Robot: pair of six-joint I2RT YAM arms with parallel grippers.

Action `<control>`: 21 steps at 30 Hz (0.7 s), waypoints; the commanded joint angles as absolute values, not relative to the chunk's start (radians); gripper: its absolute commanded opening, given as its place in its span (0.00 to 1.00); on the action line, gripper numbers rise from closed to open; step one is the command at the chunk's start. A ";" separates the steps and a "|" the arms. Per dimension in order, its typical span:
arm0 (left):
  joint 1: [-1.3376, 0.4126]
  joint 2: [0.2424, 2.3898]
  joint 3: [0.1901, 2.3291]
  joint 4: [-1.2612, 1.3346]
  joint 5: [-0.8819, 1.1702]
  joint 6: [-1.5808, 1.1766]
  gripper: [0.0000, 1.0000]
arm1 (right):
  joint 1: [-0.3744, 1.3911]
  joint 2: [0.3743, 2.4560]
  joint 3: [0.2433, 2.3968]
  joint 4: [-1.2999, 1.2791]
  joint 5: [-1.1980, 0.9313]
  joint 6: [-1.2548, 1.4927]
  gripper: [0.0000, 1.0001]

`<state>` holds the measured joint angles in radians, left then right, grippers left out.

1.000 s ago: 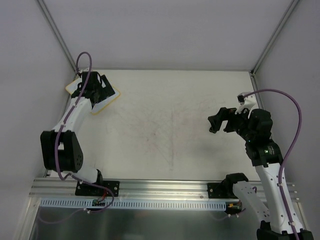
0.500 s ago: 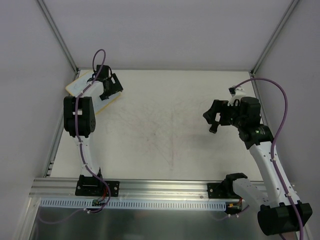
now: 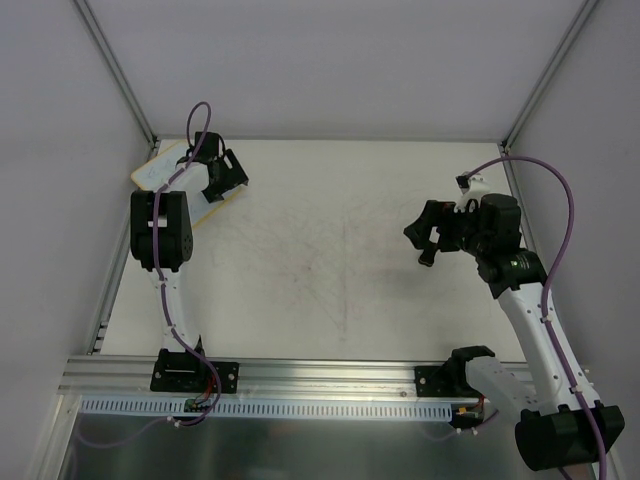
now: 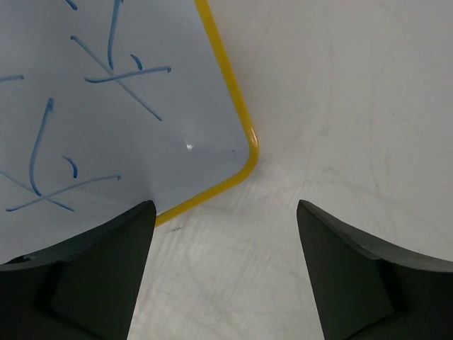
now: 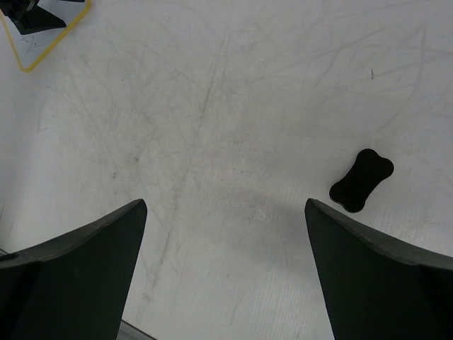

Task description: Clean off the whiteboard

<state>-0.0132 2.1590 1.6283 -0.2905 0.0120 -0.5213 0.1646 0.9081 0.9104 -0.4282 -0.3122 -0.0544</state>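
Whiteboard [image 4: 106, 106]: lies flat at the far-left corner of the bench [image 3: 330, 250], turned at an angle to the bench edges. It has a yellow border and blue strokes across its white face.
Left end effector [image 4: 225, 212]: jaws stand well apart with nothing gripped. It hangs over a rounded corner of the whiteboard, which shows between the jaws.
Right end effector [image 5: 225, 212]: jaws wide apart and empty, raised over the right half of the bench, well apart from the whiteboard.
Eraser block [image 5: 362, 180]: small, black, waisted in outline. It lies on the bench beneath the right end effector, touched by neither jaw.
Bench surface: white, with faint grey scuffs.
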 commanded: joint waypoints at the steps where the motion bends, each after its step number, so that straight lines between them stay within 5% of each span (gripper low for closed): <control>1: -0.021 2.160 1.612 -0.304 0.080 -0.551 0.81 | 0.170 0.896 0.914 -0.385 -0.336 -0.058 0.99; 12: -0.259 2.046 1.402 -0.316 0.230 -0.633 0.75 | 0.170 0.943 0.968 -0.385 -0.324 -0.084 0.99; 21: -0.563 2.091 1.482 -0.318 0.371 -0.733 0.76 | 0.170 0.973 0.986 -0.387 -0.318 -0.098 0.99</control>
